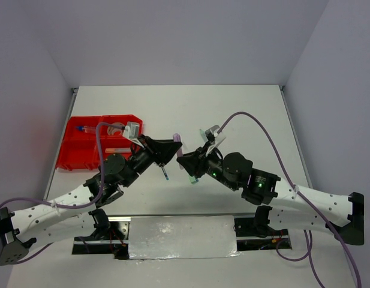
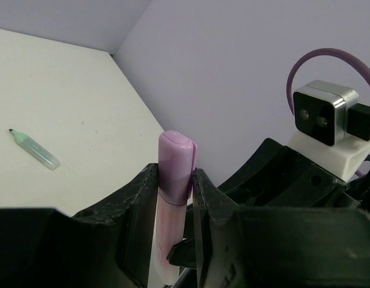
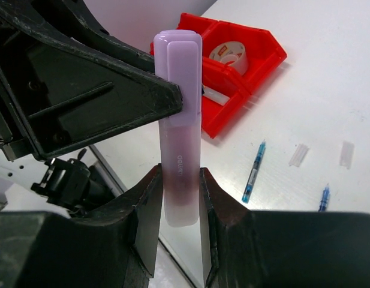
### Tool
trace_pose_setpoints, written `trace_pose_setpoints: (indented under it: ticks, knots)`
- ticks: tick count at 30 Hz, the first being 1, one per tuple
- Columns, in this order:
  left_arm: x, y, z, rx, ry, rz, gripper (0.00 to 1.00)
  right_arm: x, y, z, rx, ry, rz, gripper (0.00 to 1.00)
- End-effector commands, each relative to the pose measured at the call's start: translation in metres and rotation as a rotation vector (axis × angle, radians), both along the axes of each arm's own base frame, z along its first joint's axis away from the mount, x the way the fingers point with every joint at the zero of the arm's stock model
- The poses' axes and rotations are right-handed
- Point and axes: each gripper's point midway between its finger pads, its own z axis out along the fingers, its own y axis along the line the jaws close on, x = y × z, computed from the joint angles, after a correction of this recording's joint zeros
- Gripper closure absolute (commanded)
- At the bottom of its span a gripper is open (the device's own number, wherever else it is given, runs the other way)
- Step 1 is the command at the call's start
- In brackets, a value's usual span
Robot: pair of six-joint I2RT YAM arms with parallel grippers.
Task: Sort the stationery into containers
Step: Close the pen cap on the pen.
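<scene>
A purple marker (image 3: 180, 120) hangs in the air between the two arms, held at both ends. My left gripper (image 2: 176, 180) is shut on its cap end and my right gripper (image 3: 180, 192) is shut on its translucent body. In the top view the two grippers (image 1: 173, 150) (image 1: 183, 159) meet at mid-table, and most of the purple marker (image 1: 177, 138) shows. The red tray (image 1: 77, 150) sits at the left with a tape roll (image 1: 116, 129) in one compartment. Two blue pens (image 3: 253, 174) (image 3: 324, 197) lie loose on the table.
A green marker (image 2: 33, 149) lies on the white table, far from the tray. Two clear caps (image 3: 299, 155) (image 3: 347, 153) rest near the blue pens. The right wrist's camera block (image 2: 322, 117) is close to my left gripper. Grey walls enclose the table.
</scene>
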Motion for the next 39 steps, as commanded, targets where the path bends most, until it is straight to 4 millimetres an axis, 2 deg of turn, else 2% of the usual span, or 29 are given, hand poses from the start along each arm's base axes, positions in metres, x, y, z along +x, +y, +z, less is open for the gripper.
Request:
trace_pose_setpoints:
  ticks: [1,2,4,6,12,15,16,19,22,25,27,28,30,34,35,36,37,39]
  knots:
    - [-0.015,-0.010,0.003,0.012,0.002,-0.070,0.96,0.007,0.004,0.068,0.154,-0.155,-0.014,1.00]
    - [-0.016,-0.011,0.006,0.010,-0.005,-0.077,0.89,0.006,0.004,0.072,0.162,-0.184,-0.004,1.00]
    - [-0.019,-0.012,0.011,0.014,-0.025,-0.096,0.80,0.001,0.009,0.069,0.153,-0.206,0.038,1.00]
    - [-0.021,-0.013,0.015,0.024,-0.039,-0.104,0.65,-0.002,0.010,0.067,0.136,-0.224,0.057,1.00]
    - [-0.020,-0.007,0.028,0.035,-0.066,-0.082,0.59,-0.006,0.016,0.063,0.104,-0.217,0.088,1.00]
    - [-0.020,-0.004,0.033,0.036,-0.072,-0.073,0.48,-0.007,0.019,0.058,0.087,-0.212,0.093,1.00]
    - [-0.021,-0.003,0.035,0.034,-0.075,-0.073,0.40,-0.006,0.018,0.058,0.088,-0.212,0.088,1.00]
    - [-0.022,-0.001,0.035,0.032,-0.074,-0.070,0.33,-0.007,0.018,0.060,0.094,-0.217,0.086,1.00]
    - [-0.021,0.001,0.033,0.034,-0.068,-0.065,0.36,-0.006,0.017,0.062,0.093,-0.222,0.083,1.00]
    - [-0.021,0.003,0.030,0.035,-0.057,-0.056,0.55,-0.006,0.016,0.064,0.085,-0.228,0.083,1.00]
    - [-0.020,0.003,0.030,0.036,-0.054,-0.053,0.64,-0.008,0.017,0.065,0.083,-0.236,0.093,1.00]
    - [-0.020,0.003,0.029,0.038,-0.051,-0.052,0.74,-0.009,0.018,0.065,0.079,-0.237,0.099,1.00]
    - [-0.019,0.003,0.031,0.037,-0.054,-0.048,0.80,-0.012,0.020,0.064,0.075,-0.245,0.114,1.00]
    - [-0.021,0.003,0.036,0.039,-0.074,-0.058,1.00,-0.019,0.025,0.057,0.068,-0.257,0.166,1.00]
    - [-0.022,0.002,0.037,0.050,-0.090,-0.062,1.00,-0.021,0.026,0.056,0.070,-0.260,0.177,1.00]
    - [-0.026,0.001,0.042,0.044,-0.112,-0.081,1.00,-0.022,0.026,0.054,0.072,-0.260,0.183,0.96]
    - [-0.027,0.001,0.043,0.054,-0.135,-0.088,1.00,-0.025,0.026,0.052,0.073,-0.259,0.195,0.78]
    - [-0.035,0.001,0.049,0.054,-0.181,-0.120,1.00,-0.027,0.025,0.052,0.078,-0.256,0.206,0.62]
